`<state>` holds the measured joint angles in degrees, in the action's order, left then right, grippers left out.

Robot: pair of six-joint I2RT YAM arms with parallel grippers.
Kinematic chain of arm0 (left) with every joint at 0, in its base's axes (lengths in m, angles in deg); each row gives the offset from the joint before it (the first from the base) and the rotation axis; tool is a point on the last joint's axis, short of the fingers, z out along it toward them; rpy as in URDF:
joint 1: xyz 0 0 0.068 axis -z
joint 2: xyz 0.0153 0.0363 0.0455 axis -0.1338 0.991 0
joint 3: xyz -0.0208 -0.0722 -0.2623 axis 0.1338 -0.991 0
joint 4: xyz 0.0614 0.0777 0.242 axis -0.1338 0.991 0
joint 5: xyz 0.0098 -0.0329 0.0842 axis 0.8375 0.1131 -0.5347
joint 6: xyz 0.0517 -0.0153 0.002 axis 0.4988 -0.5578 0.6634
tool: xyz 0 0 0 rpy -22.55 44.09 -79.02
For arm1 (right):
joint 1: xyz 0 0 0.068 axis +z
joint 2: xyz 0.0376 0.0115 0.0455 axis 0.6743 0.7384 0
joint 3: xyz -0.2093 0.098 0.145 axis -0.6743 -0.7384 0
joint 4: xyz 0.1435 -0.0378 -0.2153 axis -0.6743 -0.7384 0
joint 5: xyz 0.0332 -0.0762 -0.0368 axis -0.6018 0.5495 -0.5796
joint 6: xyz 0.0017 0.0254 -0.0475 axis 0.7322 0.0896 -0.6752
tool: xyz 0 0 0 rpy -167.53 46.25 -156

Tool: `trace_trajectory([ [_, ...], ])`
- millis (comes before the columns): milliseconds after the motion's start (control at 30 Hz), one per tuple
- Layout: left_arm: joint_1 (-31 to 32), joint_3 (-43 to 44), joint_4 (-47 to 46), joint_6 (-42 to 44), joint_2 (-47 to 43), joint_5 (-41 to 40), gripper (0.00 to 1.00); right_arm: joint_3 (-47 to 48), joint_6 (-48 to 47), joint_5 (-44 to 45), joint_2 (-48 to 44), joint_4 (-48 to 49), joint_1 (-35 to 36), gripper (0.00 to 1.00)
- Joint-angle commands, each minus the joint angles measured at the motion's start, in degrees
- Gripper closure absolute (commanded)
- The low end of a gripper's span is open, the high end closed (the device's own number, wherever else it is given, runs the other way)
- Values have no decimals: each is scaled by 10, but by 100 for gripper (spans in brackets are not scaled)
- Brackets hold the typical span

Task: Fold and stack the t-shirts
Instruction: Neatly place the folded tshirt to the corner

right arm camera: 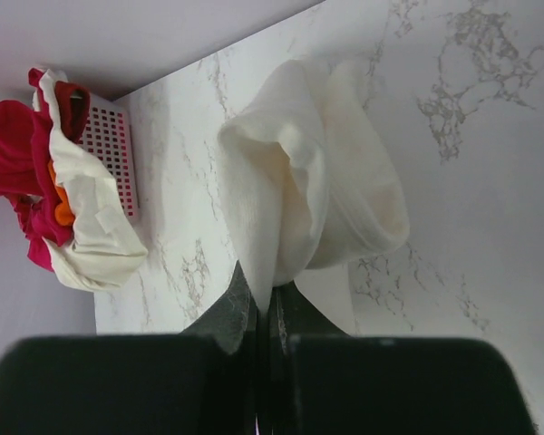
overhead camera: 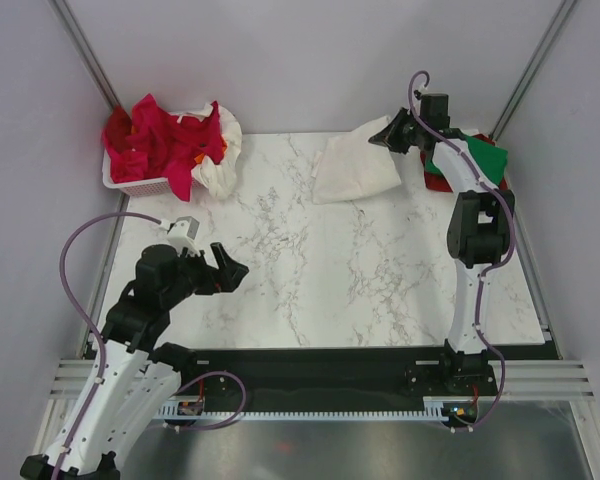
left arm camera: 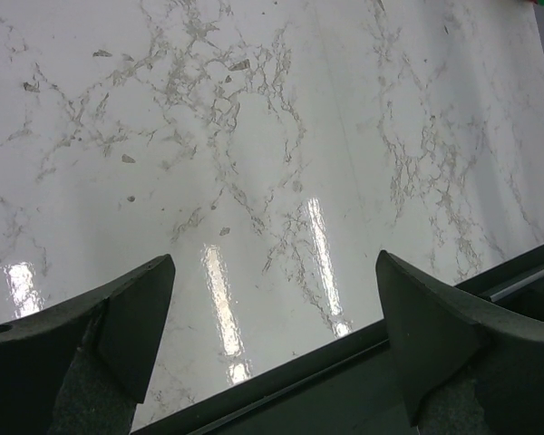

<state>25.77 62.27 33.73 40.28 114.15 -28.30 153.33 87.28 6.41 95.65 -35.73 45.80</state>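
A folded white t-shirt [overhead camera: 355, 170] lies at the far right of the marble table [overhead camera: 330, 270], one edge lifted. My right gripper [overhead camera: 388, 135] is shut on that edge; in the right wrist view the cloth [right arm camera: 317, 181] runs down into the closed right gripper [right arm camera: 265, 304]. A green t-shirt [overhead camera: 482, 155] lies over a red one [overhead camera: 438, 182] under the right arm. More red t-shirts [overhead camera: 165, 135] and a white one [overhead camera: 220, 165] fill the basket. My left gripper [overhead camera: 230, 268] hangs open over bare table at the near left, and the left wrist view shows the same open gripper [left arm camera: 272, 299] holding nothing.
A white plastic basket [overhead camera: 140, 185] stands in the far left corner, seen also in the right wrist view as the basket [right arm camera: 109, 145] with cloth spilling over its side. Grey walls close the table on three sides. A black rail [overhead camera: 330, 355] runs along the near edge.
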Motion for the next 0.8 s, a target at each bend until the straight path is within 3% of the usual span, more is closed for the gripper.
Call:
trace_trajectory([
  [0, -1, 0, -20, -15, -2, -1, 0, 75, -14, 15, 13, -51, -8, 100],
  [167, -1, -2, -20, -17, -6, -6, 0, 174, -21, 12, 40, -99, -31, 100],
  [533, -1, 0, -22, -14, 14, 6, 0, 227, -27, -38, 36, -139, -151, 100],
  [767, -1, 1, -21, -13, 34, 14, 0, 234, -11, -78, 70, -138, -273, 95],
])
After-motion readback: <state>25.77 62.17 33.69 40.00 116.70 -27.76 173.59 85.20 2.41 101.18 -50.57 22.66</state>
